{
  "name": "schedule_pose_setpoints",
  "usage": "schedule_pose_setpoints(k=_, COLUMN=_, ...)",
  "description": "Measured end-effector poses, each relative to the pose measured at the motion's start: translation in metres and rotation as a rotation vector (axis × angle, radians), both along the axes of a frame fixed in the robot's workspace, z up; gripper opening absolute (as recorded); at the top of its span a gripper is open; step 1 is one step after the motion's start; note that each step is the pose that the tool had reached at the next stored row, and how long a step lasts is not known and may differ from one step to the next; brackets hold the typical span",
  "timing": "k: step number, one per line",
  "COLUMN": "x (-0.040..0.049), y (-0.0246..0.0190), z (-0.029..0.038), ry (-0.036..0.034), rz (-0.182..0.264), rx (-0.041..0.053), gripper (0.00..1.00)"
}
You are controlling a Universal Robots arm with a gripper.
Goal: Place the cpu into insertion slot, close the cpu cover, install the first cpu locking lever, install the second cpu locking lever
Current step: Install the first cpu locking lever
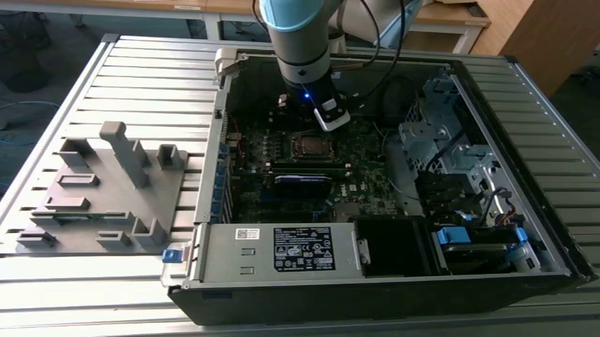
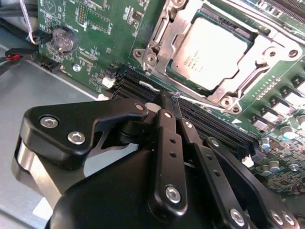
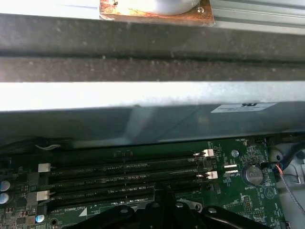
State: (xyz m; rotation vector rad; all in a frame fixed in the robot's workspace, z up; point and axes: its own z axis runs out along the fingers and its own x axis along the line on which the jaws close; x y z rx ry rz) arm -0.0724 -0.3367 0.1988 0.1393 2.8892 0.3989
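Observation:
The cpu [image 2: 209, 50], a square chip with a silver-grey top, lies flat in the insertion slot [image 1: 310, 145] on the green board. The cpu cover [image 2: 164, 45], a silvery frame with a square window, lies down around the chip. A thin silvery locking lever [image 2: 205, 102] runs along the socket's edge beside the memory slots. My gripper [image 2: 172, 98] is shut, with its black fingers pressed together. The tip sits right at that lever, and nothing shows between the fingers. In the exterior view the gripper [image 1: 328, 123] hangs just behind the socket, inside the open computer case.
Black memory slots [image 2: 209, 121] lie between the gripper and the socket. A coin battery [image 2: 64, 39] and red and black wires sit near the case wall [image 3: 152, 109]. The power supply [image 1: 281, 249] and drive cage [image 1: 440, 140] flank the board. A grey fixture [image 1: 103, 189] stands on the exterior view's left.

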Motion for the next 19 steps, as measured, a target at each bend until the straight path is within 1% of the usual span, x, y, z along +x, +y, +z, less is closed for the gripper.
schedule_pose_setpoints(k=2, x=0.0, y=0.0, z=-0.0007, ry=-0.0002, rz=-0.016, rx=-0.0002, gripper=0.1)
schedule_pose_setpoints(k=6, x=-0.0006, y=-0.0001, z=-0.0016, ry=-0.0004, rz=-0.065, rx=-0.0001, gripper=0.1)
schedule_pose_setpoints(k=9, x=-0.003, y=0.0, z=-0.0016, ry=-0.0003, rz=-0.073, rx=0.0, gripper=0.1)
schedule_pose_setpoints(k=13, x=-0.0031, y=0.0, z=-0.0009, ry=-0.0001, rz=-0.075, rx=0.0021, gripper=0.1)
schedule_pose_setpoints(k=15, x=-0.003, y=0.0, z=-0.0002, ry=-0.0001, rz=-0.075, rx=0.0077, gripper=0.1)
schedule_pose_setpoints(k=19, x=-0.003, y=-0.0004, z=0.0004, ry=0.0023, rz=-0.076, rx=0.0278, gripper=0.1)
